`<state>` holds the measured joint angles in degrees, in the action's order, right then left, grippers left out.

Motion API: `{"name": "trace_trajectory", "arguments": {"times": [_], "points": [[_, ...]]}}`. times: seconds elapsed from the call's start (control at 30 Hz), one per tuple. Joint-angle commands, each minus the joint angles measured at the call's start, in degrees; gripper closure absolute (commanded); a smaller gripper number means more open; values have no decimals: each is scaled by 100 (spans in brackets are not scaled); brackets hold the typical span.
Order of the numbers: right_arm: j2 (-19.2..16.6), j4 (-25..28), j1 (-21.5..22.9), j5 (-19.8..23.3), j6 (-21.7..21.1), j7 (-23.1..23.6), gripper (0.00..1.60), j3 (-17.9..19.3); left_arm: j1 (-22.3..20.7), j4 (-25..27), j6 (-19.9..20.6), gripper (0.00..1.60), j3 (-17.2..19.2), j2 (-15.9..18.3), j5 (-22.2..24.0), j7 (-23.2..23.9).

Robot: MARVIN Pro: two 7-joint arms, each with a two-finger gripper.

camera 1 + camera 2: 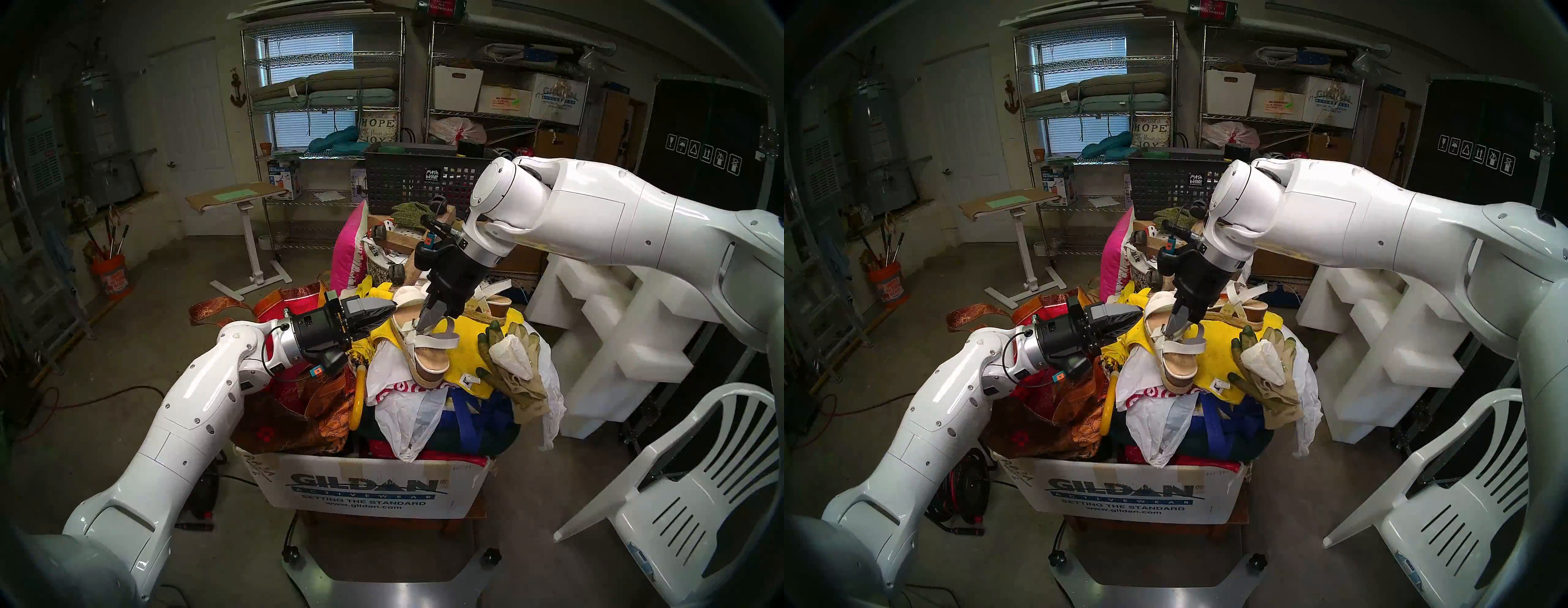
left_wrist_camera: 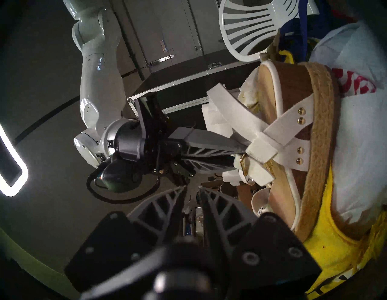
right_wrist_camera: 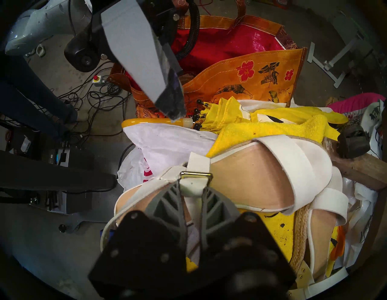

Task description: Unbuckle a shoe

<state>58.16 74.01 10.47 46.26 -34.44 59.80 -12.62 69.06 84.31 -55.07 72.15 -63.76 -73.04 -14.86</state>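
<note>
The shoe (image 1: 428, 361) is a white-strapped sandal with a tan footbed and a jute sole, lying on top of a heap in a box. My right gripper (image 1: 424, 329) comes down from above and is shut on its thin ankle strap. In the right wrist view the fingers (image 3: 211, 199) pinch the strap just below the metal buckle (image 3: 195, 174). My left gripper (image 1: 392, 312) hovers at the sandal's left, pointing at it. Its tips stand a narrow gap apart (image 2: 192, 187) and hold nothing. The left wrist view shows the buckle (image 2: 243, 165) beside the right gripper's tips.
The twin sandal (image 1: 492, 301) lies just behind. Under the shoes are a yellow towel (image 1: 475, 352), a white plastic bag (image 1: 394, 390), with work gloves (image 1: 513, 361) and an orange tote (image 1: 305, 403) beside them, all in a Gildan cardboard box (image 1: 365, 488). A white chair (image 1: 679, 488) and foam blocks (image 1: 615, 318) stand to the right.
</note>
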Motion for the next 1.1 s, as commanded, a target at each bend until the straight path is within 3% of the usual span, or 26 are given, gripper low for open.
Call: {"name": "trace_trajectory", "arguments": {"times": [0.0,0.27,0.47,1.07], "points": [[-16,37,88,31,-20,-34,160,89,-11,330,7,90,-64,96,681,714],[-35,83,81,53,-25,-86,160,90,32,441,7,95,-92,209,1128,1260],[-50,131,72,63,-30,-149,160,88,31,455,7,88,-84,216,1269,1421],[-83,233,107,109,-24,-167,160,111,-11,413,47,85,-140,112,1092,1514]]}}
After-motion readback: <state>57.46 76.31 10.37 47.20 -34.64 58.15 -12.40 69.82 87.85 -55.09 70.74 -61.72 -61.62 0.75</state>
